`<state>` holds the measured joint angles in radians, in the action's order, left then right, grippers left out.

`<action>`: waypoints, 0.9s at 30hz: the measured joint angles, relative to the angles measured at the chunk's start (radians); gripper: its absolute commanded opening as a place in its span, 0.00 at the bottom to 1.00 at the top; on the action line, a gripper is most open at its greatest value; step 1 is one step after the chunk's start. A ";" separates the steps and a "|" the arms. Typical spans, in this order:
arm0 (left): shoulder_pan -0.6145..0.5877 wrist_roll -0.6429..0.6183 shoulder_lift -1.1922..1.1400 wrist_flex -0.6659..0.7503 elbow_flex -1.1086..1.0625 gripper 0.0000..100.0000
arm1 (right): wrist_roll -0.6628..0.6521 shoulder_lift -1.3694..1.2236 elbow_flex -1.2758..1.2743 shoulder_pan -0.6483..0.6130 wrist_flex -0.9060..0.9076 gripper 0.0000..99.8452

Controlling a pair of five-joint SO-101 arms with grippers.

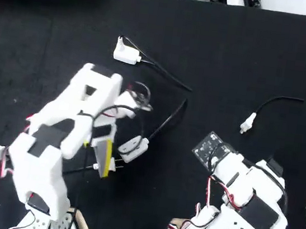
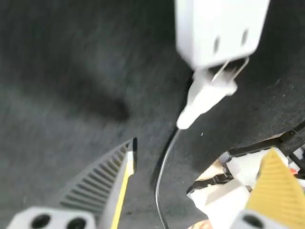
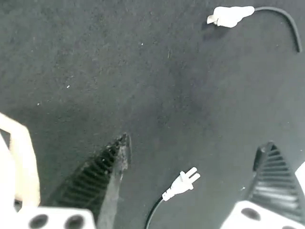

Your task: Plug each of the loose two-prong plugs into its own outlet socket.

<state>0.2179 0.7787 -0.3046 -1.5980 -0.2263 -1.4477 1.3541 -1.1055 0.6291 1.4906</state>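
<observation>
Grippers first, nearest the bases: the left gripper [image 2: 202, 147] stands open over the black tabletop [image 2: 71, 71], one grey finger and one yellow, with a black cable [image 2: 162, 181] running between them. Just beyond its tips, a white plug [image 2: 207, 93] lies tilted against a white outlet socket [image 2: 219, 26], its bare prongs touching the block just beside the two slots. Over on the right, the right gripper [image 3: 195, 142] is open too, and a loose two-prong plug [image 3: 182, 182] lies flat on the tabletop between its fingers, untouched. Farther out, a second loose plug [image 3: 230, 15] rests well apart, its lead [image 3: 286, 19] curving away. At the far side, left of centre, a far outlet socket [image 1: 126, 54] sits with its cord [image 1: 164, 73] trailing right.
</observation>
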 measured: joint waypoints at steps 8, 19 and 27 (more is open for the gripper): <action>0.187 -0.002 -0.170 0.011 0.081 0.39 | -0.002 0.000 -0.028 0.003 -0.025 0.40; 0.204 -0.157 -0.325 -0.051 0.222 0.16 | -0.014 0.000 -0.028 0.003 -0.025 0.40; 0.282 -0.250 -0.451 -0.064 0.296 0.03 | -0.014 0.000 -0.028 0.003 -0.025 0.40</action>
<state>0.5002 0.5286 -0.7557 -1.6625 0.0698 -1.4615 1.3541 -1.1331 0.6322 1.4661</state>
